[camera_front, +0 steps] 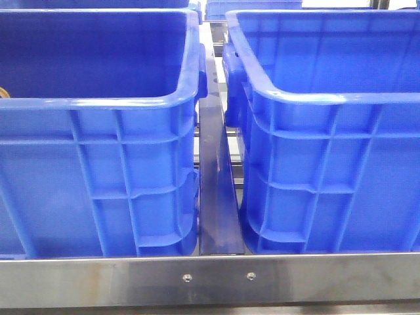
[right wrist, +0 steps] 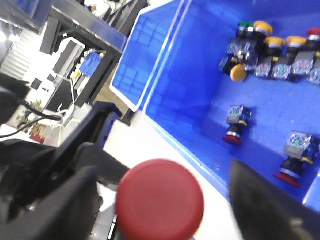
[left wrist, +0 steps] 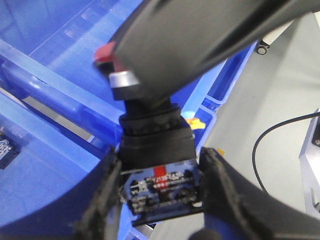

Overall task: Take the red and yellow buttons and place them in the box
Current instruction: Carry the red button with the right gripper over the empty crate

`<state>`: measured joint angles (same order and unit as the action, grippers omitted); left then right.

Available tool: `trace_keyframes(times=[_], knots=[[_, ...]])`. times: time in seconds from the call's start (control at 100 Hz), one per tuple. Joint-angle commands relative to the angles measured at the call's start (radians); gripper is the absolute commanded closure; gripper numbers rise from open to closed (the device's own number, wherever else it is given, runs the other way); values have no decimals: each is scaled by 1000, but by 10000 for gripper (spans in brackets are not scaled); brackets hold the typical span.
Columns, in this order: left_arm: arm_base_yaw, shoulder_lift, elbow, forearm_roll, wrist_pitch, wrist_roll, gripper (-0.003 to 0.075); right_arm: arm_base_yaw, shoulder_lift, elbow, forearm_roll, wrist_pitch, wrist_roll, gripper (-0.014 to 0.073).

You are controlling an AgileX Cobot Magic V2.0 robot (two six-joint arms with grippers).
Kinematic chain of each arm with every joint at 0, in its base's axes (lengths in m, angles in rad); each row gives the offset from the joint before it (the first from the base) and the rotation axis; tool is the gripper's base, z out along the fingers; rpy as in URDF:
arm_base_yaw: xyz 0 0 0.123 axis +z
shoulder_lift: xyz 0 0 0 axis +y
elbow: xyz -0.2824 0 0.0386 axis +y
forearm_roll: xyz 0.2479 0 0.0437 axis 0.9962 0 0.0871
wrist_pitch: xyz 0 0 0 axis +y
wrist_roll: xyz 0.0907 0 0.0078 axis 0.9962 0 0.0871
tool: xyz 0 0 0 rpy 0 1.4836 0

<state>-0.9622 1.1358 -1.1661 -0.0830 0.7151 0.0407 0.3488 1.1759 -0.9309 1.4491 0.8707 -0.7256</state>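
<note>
The left gripper (left wrist: 160, 192) is closed on a red push-button switch (left wrist: 155, 150): its matte black, rough-edged fingers (left wrist: 220, 185) press either side of the switch's boxy black body, whose base carries a blue block with small printed labels and metal terminals. Above the body sit a bright metal collar and a glimpse of the red cap, partly hidden by a smooth dark part of the arm. Beneath it lies glossy blue crate plastic.

In the right wrist view, the right gripper (right wrist: 165, 200) has a red mushroom button (right wrist: 160, 199) between its black fingers, its cap round, smooth and low-domed; whether the fingers actually clamp it cannot be told. Beside it a deep blue crate (right wrist: 170, 75) holds more switches, red-capped (right wrist: 235, 125) and yellow-capped (right wrist: 239, 72), scattered on its floor.

The front view shows two big blue crates, left (camera_front: 98, 164) and right (camera_front: 328, 170), with thick rolled rims and ribbed walls, standing behind a brushed-steel rail (camera_front: 210, 279).
</note>
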Motion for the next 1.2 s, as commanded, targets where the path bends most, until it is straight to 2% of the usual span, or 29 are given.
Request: trace_keyframes(times=[0.0, 0.14, 0.25, 0.33, 0.49, 0.56, 0.71, 0.9, 1.01, 1.19], knots=[[-7, -19, -28, -6, -71, 1, 739, 7, -7, -45, 65, 18, -15, 195], [-7, -19, -28, 0, -67, 1, 738, 7, -4, -46, 65, 25, -15, 389], [-7, -19, -28, 6, -67, 1, 714, 7, -4, -46, 65, 26, -15, 428], [-7, -19, -28, 15, -65, 1, 617, 7, -4, -46, 60, 25, -18, 428], [-7, -19, -28, 19, -65, 1, 253, 7, -4, -46, 41, 4, -32, 428], [-7, -19, -28, 35, -63, 1, 171, 5, -4, -46, 40, -10, -53, 428], [13, -19, -28, 35, -55, -10, 164, 1, -9, -46, 39, -67, -112, 428], [78, -19, -28, 35, -48, -23, 164, 1, -9, -46, 38, -221, -190, 428], [150, -19, -28, 35, -48, -35, 164, 1, -9, -46, 38, -305, -263, 428], [326, -54, 20, 40, -77, -56, 176, 1, -9, -46, 35, -400, -343, 428]])
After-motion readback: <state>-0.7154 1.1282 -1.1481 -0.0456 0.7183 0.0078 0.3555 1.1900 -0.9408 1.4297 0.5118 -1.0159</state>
